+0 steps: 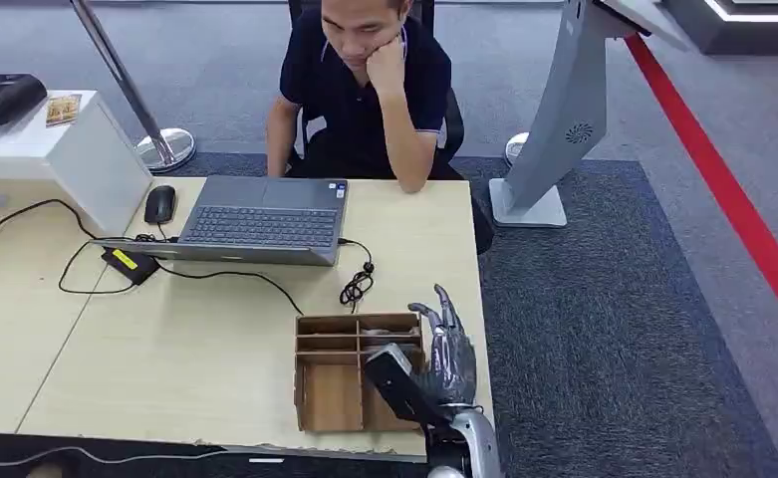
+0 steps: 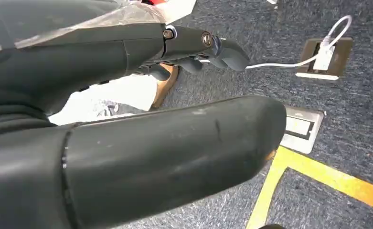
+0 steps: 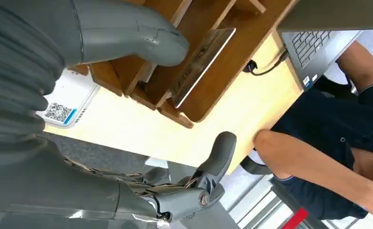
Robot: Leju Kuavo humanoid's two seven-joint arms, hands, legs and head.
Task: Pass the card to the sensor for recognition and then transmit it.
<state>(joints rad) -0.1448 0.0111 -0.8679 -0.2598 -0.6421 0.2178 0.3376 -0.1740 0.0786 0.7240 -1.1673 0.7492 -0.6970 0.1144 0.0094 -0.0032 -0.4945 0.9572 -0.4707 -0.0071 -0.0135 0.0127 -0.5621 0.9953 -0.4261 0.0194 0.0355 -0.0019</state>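
A thin card (image 3: 201,64) leans on its edge in a slot of the wooden organizer box (image 3: 222,67). In the head view the box (image 1: 330,393) stands near the table's front edge. My right hand (image 1: 446,351) hovers over the box's right end with fingers spread and nothing in them. In the right wrist view its thumb (image 3: 132,33) lies near the card while the fingers (image 3: 213,160) stay apart from it. A white device with a QR label (image 3: 62,102) lies beside the box. My left hand (image 2: 194,47) hangs over the floor, holding nothing.
A person (image 1: 365,90) sits behind an open laptop (image 1: 260,221) at the table's far side. A mouse (image 1: 159,203), a black adapter (image 1: 130,264) and cables (image 1: 357,284) lie on the wooden table (image 1: 165,349). A grey kiosk stand (image 1: 564,119) rises at the right on carpet.
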